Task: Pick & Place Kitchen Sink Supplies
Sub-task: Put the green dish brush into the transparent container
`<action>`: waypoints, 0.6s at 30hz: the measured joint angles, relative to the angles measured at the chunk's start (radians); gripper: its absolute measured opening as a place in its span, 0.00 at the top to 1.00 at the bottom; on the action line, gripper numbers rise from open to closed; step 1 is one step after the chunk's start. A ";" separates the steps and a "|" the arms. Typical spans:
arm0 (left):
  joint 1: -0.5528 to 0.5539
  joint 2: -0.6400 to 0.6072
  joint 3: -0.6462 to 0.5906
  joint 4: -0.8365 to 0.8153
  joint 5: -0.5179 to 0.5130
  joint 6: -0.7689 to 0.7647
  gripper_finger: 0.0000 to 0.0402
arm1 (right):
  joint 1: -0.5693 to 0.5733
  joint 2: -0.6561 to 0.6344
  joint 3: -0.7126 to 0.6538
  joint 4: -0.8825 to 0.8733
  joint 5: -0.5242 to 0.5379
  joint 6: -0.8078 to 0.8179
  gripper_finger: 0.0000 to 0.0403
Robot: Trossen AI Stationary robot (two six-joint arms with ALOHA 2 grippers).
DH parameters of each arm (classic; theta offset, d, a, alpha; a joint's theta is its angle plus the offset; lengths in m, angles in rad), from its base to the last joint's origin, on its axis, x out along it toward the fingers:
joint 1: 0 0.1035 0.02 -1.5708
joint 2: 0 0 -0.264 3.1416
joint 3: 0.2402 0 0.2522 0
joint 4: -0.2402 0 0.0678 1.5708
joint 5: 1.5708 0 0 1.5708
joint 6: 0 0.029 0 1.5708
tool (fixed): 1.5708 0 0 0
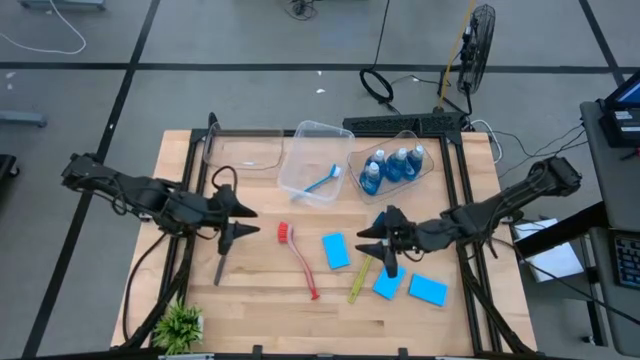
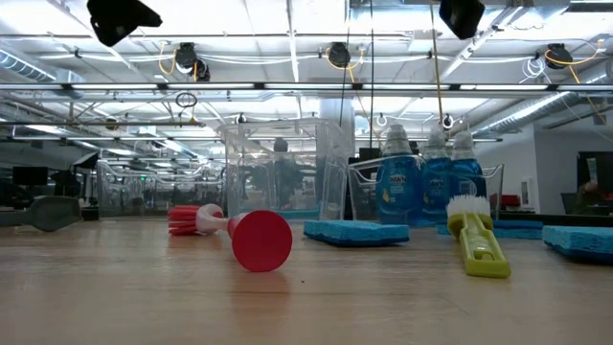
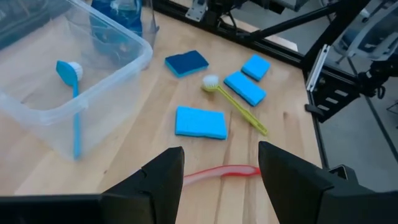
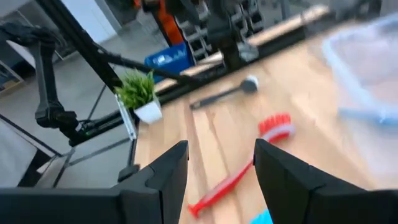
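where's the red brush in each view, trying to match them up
high view: red brush lies mid-table, between the two grippers.
low view: centre foreground, handle end toward the camera.
left wrist view: only its handle shows, between the fingers.
right wrist view, between the fingers.
Shared landmark: yellow brush, absent from the right wrist view.

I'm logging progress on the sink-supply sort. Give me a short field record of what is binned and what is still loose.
bottles: blue-liquid bottles in one clear bin
blue brush: in middle bin
third bin: nothing seen inside
loose brushes: red, yellow, grey
loose sponges: four seen
left gripper: open, empty
right gripper: open, empty
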 joint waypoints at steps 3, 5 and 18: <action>0.000 -0.035 -0.016 -0.002 0.000 0.021 0.48 | 0.016 0.023 0.030 -0.072 -0.001 0.087 0.58; 0.000 -0.055 -0.019 -0.006 0.000 0.034 0.48 | 0.030 0.037 0.053 -0.122 -0.003 0.133 0.58; 0.000 -0.111 -0.019 -0.038 -0.001 0.095 0.48 | 0.055 0.139 0.245 -0.474 -0.108 0.393 0.58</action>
